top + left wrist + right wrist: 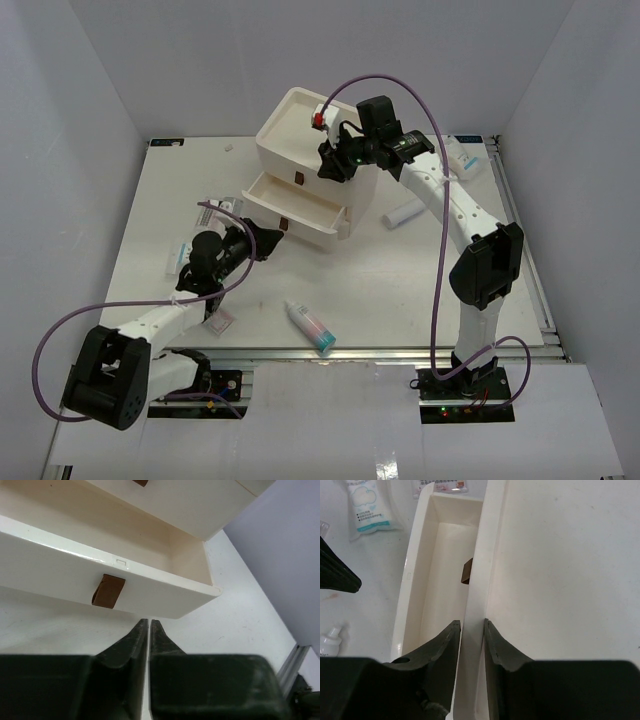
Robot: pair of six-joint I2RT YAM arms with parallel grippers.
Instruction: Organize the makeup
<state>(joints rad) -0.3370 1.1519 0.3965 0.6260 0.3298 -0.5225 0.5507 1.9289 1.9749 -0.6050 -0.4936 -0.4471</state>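
Toward the back of the desk (400, 290), the cream drawer box (297, 118) is standing with its bottom drawer (300, 207) pulled out. The right end effector (329, 166) is sitting on the box's top rim, and its fingers (445, 650) are pinching the thin cream wall between them. Just in front of the open drawer, the left end effector (268, 240) is hovering low over the desk. Its fingers (127, 645) are pressing almost together, leaving only a slit and gripping nothing, while the drawer's brown handle (107, 591) is hanging just ahead of the tips.

The makeup is lying on the desk, all outside the box. A white bottle with a teal bottom end is resting on its side near the front edge, and a white tube (404, 213) is lying right of the box. A back sachet (458, 156) is lying at the far right, and a pink-printed sachet (216, 319) is lying beside the left arm. The right wrist view is showing a blue-printed sachet (368, 510) with a cloud drawing, but its writing is too small to read.
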